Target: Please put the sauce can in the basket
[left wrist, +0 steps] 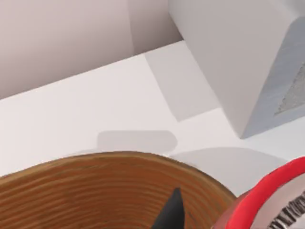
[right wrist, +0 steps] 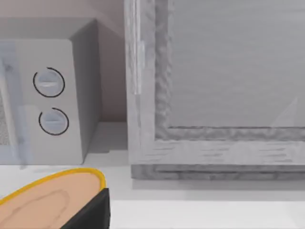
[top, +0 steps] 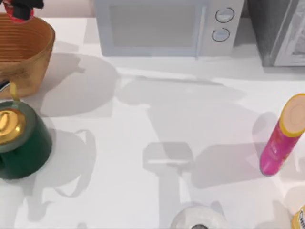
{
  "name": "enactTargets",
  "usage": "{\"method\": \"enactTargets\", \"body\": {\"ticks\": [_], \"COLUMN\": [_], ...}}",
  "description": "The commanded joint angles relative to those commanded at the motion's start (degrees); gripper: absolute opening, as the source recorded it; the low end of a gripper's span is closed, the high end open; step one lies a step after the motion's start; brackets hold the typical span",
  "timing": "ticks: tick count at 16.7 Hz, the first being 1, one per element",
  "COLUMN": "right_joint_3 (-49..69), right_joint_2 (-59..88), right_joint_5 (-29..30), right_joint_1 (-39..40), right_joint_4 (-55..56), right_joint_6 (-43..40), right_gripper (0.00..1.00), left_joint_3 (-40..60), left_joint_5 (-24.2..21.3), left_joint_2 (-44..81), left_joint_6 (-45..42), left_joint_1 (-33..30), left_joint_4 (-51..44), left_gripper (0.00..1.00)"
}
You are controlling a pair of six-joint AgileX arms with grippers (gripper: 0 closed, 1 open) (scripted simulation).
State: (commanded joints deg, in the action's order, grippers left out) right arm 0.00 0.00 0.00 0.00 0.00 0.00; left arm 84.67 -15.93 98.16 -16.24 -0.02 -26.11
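The sauce can (top: pixel 18 15), red with a pale face, hangs over the far rim of the tan woven basket (top: pixel 28 52) at the table's far left corner. My left gripper (top: pixel 21 5) is shut on it from above. In the left wrist view the can's red edge (left wrist: pixel 274 200) sits beside one dark fingertip (left wrist: pixel 172 212), above the basket's ribbed inner wall (left wrist: pixel 95 191). A dark part of my right gripper (right wrist: pixel 90 212) shows close to the pink tube's yellow lid (right wrist: pixel 52 198).
A dark green kettle with a gold lid (top: pixel 19 138) stands just in front of the basket. The pink tube (top: pixel 281 138) stands at the right. A microwave (top: pixel 162 26) and a grey cabinet (top: pixel 281 28) line the back. A yellow item (top: pixel 299 217) sits at the front right corner.
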Motion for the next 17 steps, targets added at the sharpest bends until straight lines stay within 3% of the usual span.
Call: {"method": "enactTargets", "body": {"ticks": [3,5,11,17], "right_joint_3": [0.0,0.0,0.0,0.0], "right_joint_2": [0.0,0.0,0.0,0.0], "right_joint_5": [0.0,0.0,0.0,0.0], "right_joint_1": [0.0,0.0,0.0,0.0], "right_joint_4": [0.0,0.0,0.0,0.0], "right_joint_6": [0.0,0.0,0.0,0.0], "right_gripper": [1.0,1.0,1.0,1.0], "left_joint_3": [5.23,6.75,6.51,4.85], "left_joint_5": [7.45,9.51,9.7,9.98], "left_joint_2": [-1.85,-2.28,-1.3,4.18], "left_joint_6": [7.67,9.74,9.69,10.1], "left_joint_1": [5.93,7.89,7.79,7.35], "left_joint_4": [-7.14,-9.19,-8.41,-0.29], "left_gripper": [0.0,0.0,0.0,0.0]}}
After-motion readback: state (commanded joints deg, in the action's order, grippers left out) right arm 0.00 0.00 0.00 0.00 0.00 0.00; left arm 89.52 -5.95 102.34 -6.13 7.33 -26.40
